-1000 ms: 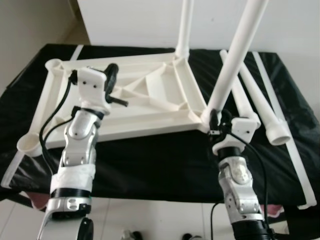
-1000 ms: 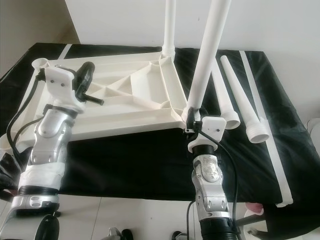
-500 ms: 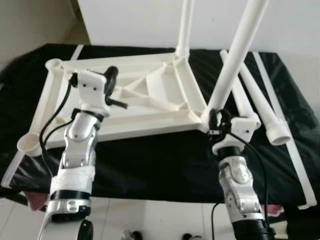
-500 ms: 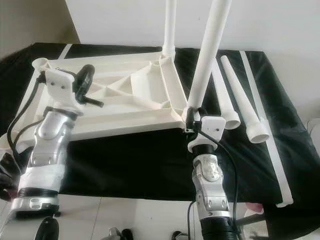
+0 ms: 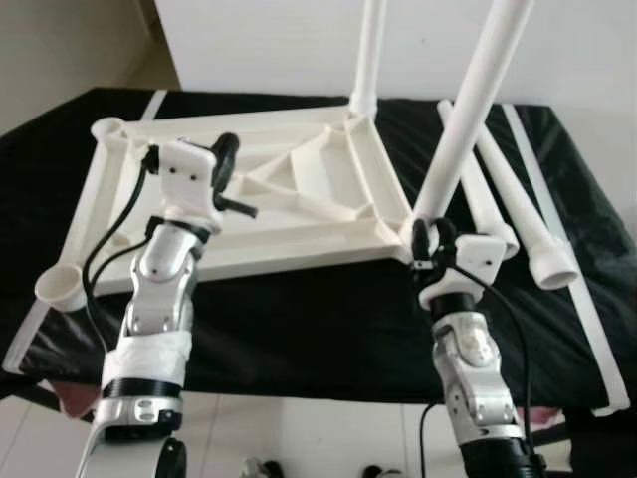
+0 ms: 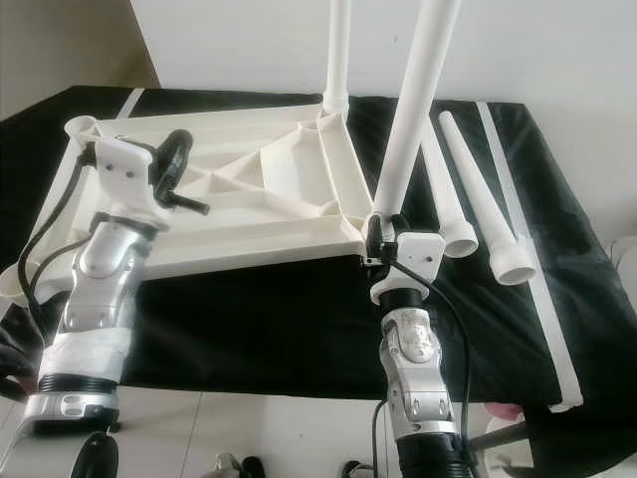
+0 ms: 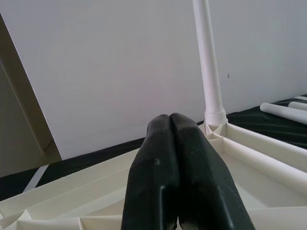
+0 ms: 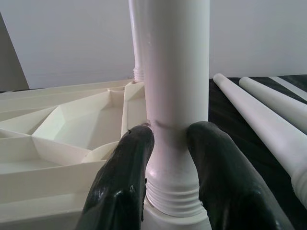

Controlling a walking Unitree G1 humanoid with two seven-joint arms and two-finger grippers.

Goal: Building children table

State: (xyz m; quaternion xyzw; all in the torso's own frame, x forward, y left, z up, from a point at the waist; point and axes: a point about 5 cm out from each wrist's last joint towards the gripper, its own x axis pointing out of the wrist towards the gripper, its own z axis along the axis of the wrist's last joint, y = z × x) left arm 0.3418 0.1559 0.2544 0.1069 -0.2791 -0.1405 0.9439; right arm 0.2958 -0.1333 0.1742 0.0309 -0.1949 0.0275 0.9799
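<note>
Upright white leg [image 8: 175, 96] pinched near its threaded base by the right claw [image 8: 170, 143], left claw [image 7: 171, 143] pressed together above the upturned tabletop [image 5: 299, 214], two loose legs [image 6: 483, 214] laid on the black-covered bench [image 5: 299, 319]

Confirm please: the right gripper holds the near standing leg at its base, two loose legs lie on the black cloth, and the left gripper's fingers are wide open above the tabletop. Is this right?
Not quite. The left gripper has its fingers pressed together, as the left wrist view shows. The rest holds: the right gripper grips the near standing leg at its base, and two loose legs lie on the black cloth beside the tabletop.
</note>
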